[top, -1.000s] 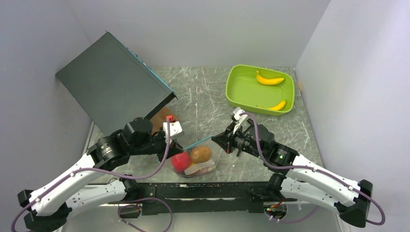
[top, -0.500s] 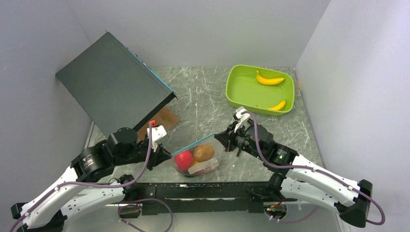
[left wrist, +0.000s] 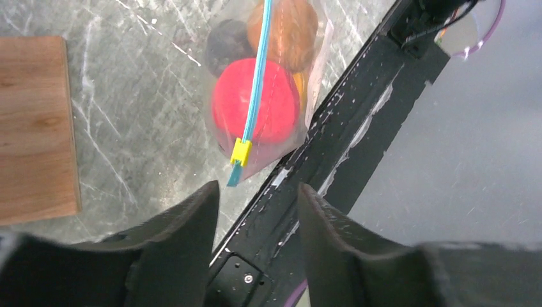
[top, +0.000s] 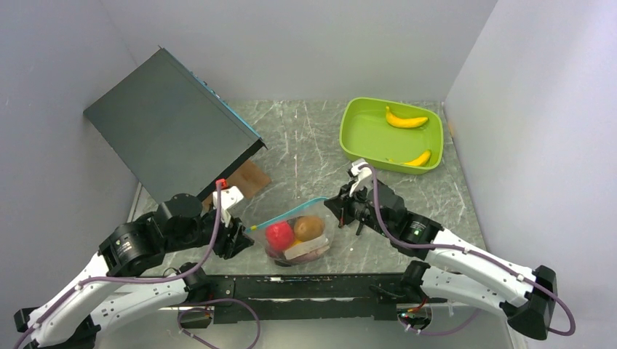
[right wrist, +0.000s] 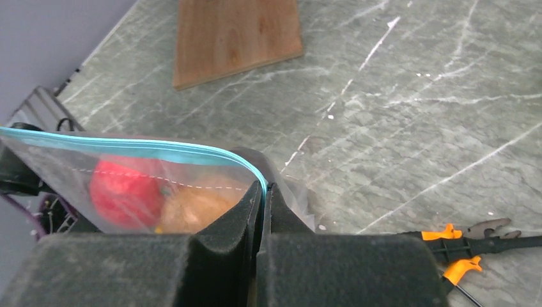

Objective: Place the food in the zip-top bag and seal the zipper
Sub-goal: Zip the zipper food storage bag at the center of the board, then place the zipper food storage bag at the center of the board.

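At the table's (top: 305, 145) near edge, the zip-top bag (right wrist: 57, 163), holding a red fruit (left wrist: 281, 105) and brown pear (top: 308, 227), is pinched at its zipper's (left wrist: 259, 70) end by the right gripper (right wrist: 263, 211), the left gripper (left wrist: 255, 204) spread empty beside it, yellow bananas (top: 406, 120) in the far lime-green tray (top: 349, 134).

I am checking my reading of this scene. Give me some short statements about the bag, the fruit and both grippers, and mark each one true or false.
1. The right gripper is shut on one end of the zipper. True.
2. The left gripper is clamped on the yellow slider. False: its jaws stand open, and the slider lies apart from them.
3. Both bananas are inside the zip-top bag. False: they lie in the lime-green tray, far from the bag.
4. A red fruit is inside the bag. True.
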Tool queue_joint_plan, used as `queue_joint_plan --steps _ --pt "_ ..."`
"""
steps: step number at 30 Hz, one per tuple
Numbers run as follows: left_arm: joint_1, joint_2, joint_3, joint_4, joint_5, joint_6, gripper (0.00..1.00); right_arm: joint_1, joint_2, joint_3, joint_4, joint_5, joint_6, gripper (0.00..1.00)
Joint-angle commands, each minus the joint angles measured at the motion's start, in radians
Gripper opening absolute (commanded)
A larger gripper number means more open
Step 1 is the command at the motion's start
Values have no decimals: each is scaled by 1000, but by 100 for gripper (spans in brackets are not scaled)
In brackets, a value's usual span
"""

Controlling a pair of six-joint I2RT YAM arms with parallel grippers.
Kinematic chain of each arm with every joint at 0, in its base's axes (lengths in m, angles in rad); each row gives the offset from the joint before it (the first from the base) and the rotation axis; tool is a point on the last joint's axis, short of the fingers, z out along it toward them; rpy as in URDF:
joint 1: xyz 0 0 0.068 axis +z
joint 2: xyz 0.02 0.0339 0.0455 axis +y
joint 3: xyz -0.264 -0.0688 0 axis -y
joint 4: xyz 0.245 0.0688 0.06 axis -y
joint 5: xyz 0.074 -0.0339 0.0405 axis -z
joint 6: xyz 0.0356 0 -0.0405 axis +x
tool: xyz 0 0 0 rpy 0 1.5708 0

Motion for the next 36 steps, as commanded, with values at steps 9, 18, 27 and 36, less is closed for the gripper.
queue_joint_plan --steps 9,18,27,36 --pt "3 -40 160 63 -126 -149 82 -106 301 219 -75 59 186 0" --pt "3 -109 100 153 -70 -200 88 -349 544 276 -94 -74 326 0" --pt "3 -119 77 193 -32 -238 89 -412 651 261 -61 -76 267 10" --pt "2 -169 65 227 -47 -259 90 -406 542 267 -98 -56 127 50"
